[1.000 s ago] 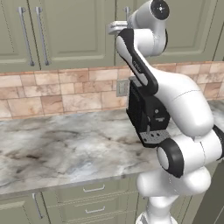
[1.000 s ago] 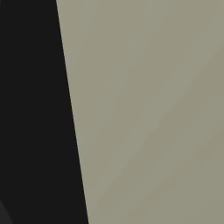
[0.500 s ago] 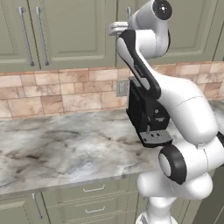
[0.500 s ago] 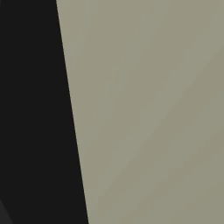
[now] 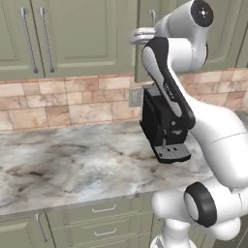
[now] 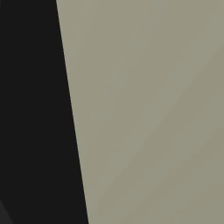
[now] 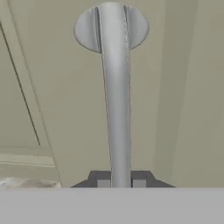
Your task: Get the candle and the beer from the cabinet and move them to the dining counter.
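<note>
My gripper [image 7: 121,183] is shut on the long silver bar handle [image 7: 116,109] of a sage-green cabinet door [image 7: 65,87]. The bar runs up between the two dark tips to its round mount. From the left base view the hand [image 5: 144,35] is raised high against the cabinet [image 5: 87,38], at the handle [image 5: 153,17] of the door right of the double doors. The doors hide the candle and the beer. The dining counter is out of view.
A black coffee machine [image 5: 162,128] stands on the marbled worktop [image 5: 72,164] right under my arm, against the tan tile backsplash [image 5: 63,104]. Green drawers [image 5: 104,227] sit below the worktop. A flat green panel [image 6: 148,109] beside a dark area stands close before the right base camera.
The hand stays on the handle. The arm's lower joints have sunk lower and slightly to the right in the left base view.
</note>
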